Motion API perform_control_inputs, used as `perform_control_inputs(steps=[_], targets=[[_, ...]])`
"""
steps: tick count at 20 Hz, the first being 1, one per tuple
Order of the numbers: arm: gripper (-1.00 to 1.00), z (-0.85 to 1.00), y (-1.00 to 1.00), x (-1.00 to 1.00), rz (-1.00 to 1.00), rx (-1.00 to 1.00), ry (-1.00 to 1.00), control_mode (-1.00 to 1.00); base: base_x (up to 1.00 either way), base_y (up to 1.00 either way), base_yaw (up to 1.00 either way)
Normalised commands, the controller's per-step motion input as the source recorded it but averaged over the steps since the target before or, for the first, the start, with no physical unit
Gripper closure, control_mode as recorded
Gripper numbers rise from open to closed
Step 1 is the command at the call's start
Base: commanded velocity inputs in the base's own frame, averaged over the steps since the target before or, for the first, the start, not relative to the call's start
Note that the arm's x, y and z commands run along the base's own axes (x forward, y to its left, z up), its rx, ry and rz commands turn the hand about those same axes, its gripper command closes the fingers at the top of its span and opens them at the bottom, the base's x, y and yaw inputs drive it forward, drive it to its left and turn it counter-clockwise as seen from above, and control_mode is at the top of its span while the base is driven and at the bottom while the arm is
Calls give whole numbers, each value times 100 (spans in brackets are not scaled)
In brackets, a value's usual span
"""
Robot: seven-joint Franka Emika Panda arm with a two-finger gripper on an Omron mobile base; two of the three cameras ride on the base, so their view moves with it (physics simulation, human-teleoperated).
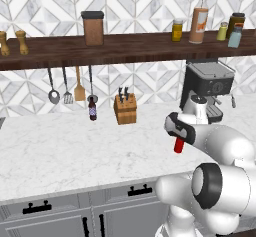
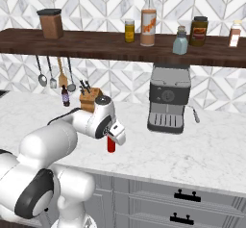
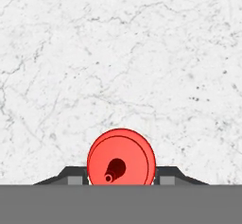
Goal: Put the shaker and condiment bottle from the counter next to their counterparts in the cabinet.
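Bright red condiment bottle (image 3: 121, 158) on a white, grey-veined marble surface (image 3: 121, 53); dark brown cabinet (image 1: 135, 46); pale blue-grey shaker (image 2: 180, 41).

White marble counter (image 1: 60, 146): red condiment bottle (image 2: 111, 145), knife block (image 1: 125, 109), coffee machine (image 2: 168, 99), dark bottle (image 1: 92, 109) standing on it.

bare marble counter (image 3: 121, 53) around red condiment bottle (image 3: 121, 157)

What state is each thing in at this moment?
Red bottle: upright on the counter, between the end effector fingers.
End effector: straddling the bottle from above, fingers close at its sides; contact not certain.
Shaker: upright on the shelf.
Drawers: shut.
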Motion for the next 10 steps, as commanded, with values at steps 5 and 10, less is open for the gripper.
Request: perform_control_inputs(steps=[5,10], targets=[[100,26,0,-2,0,0,0,-100,0,0,0],[100,100,0,-5,3,0,-6,-100,0,0,0]])
